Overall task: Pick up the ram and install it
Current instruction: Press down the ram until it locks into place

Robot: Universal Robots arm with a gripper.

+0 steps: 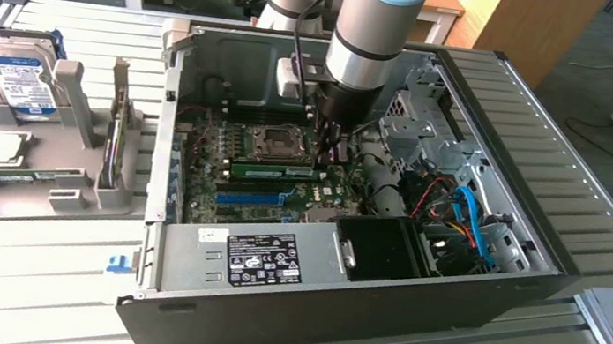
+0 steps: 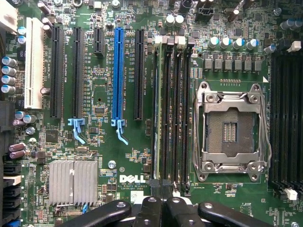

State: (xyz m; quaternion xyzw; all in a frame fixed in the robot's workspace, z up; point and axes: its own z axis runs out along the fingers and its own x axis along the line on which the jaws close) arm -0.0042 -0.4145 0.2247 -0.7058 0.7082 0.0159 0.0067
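Note:
The ram (image 1: 275,171) is a slim green stick standing on edge in a memory slot of the motherboard, just beside the empty CPU socket (image 1: 282,140). In the wrist view I see the ram (image 2: 155,113) edge-on as a thin line in the outermost slot of the bank, on the side away from the socket (image 2: 230,125). My gripper (image 1: 327,150) hangs inside the open PC case just above one end of the ram. Its black fingers (image 2: 150,212) are shut against each other with nothing between them, and whether they touch the stick's top edge cannot be made out.
A blue expansion slot (image 1: 250,197) (image 2: 118,75) lies beside the memory bank. Drive cages and red and blue cables (image 1: 461,212) crowd the case on the exterior view's right, and the power supply (image 1: 260,255) sits in front. On the exterior view's left, a grey fixture (image 1: 103,185) holds a hard drive (image 1: 16,80).

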